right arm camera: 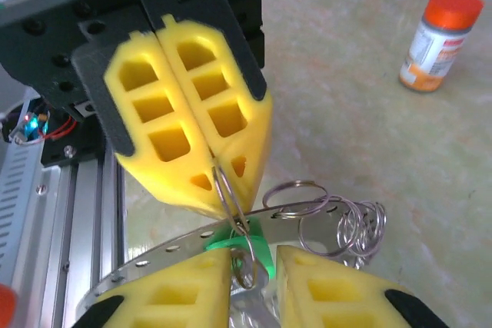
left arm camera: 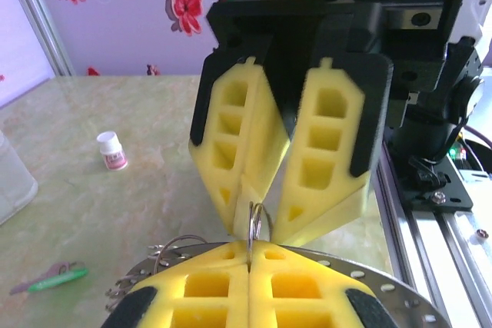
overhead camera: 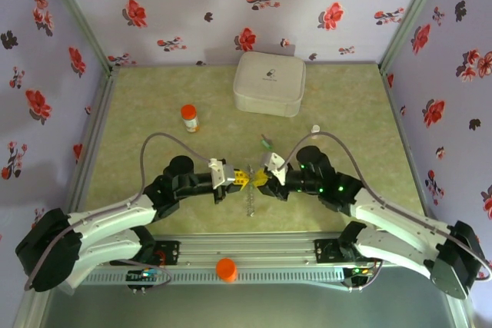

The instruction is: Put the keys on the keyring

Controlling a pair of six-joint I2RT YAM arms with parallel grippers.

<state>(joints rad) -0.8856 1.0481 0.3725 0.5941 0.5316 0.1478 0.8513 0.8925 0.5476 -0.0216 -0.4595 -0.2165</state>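
Note:
Both grippers meet tip to tip above the table's middle. My left gripper [overhead camera: 241, 180] [left arm camera: 250, 247] is shut on a thin metal split ring [left arm camera: 256, 222] [right arm camera: 228, 193] that stands edge-on between its pads. This ring belongs to the keyring [right arm camera: 154, 255] [left arm camera: 384, 282], a curved perforated metal band carrying several more small rings [right arm camera: 361, 224]. My right gripper [overhead camera: 259, 179] [right arm camera: 254, 266] has its jaws apart, with a green-headed key [right arm camera: 257, 245] and the held ring's lower end in the gap. A second green key [overhead camera: 266, 144] [left arm camera: 58, 278] lies on the table behind the grippers.
An orange-capped bottle [overhead camera: 189, 118] [right arm camera: 440, 40] stands at back left, a white zip case [overhead camera: 269, 84] at the back. A small white vial [overhead camera: 314, 128] [left arm camera: 112, 150] sits behind the right arm. An orange knob [overhead camera: 226, 269] is on the near rail.

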